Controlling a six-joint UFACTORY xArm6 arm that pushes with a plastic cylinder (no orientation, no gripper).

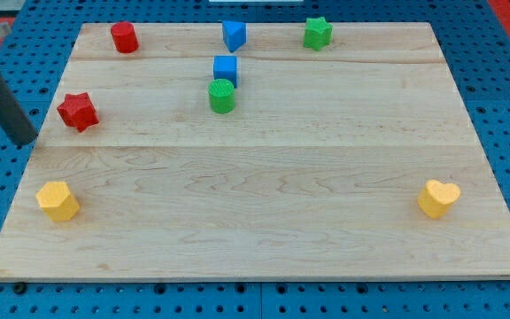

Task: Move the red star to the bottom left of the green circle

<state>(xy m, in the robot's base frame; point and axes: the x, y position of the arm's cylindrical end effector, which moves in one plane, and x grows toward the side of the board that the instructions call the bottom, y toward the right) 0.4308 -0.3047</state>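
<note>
Camera view looks down on a pale wooden board (264,213) lying on a blue pegboard surface (7,27). At the frame's left edge my tip (27,142) sits just off the board's left side, the dark rod slanting up toward the upper left corner. It carries no jaws, so it holds nothing and touches no block. The red star (78,111) lies just to the right of the tip, near the board's left edge, with a small gap between them. The green circle (222,96) stands well to the right of the star, in the upper middle of the board, with a blue cube (226,69) just above it (the two look nearly touching). Higher up sit a red cylinder-like block (125,37) at upper left, a blue wedge-shaped block (234,35) and a green star (318,33). A yellow hexagonal block (57,200) rests at lower left, and a yellow heart (438,198) at lower right.
</note>
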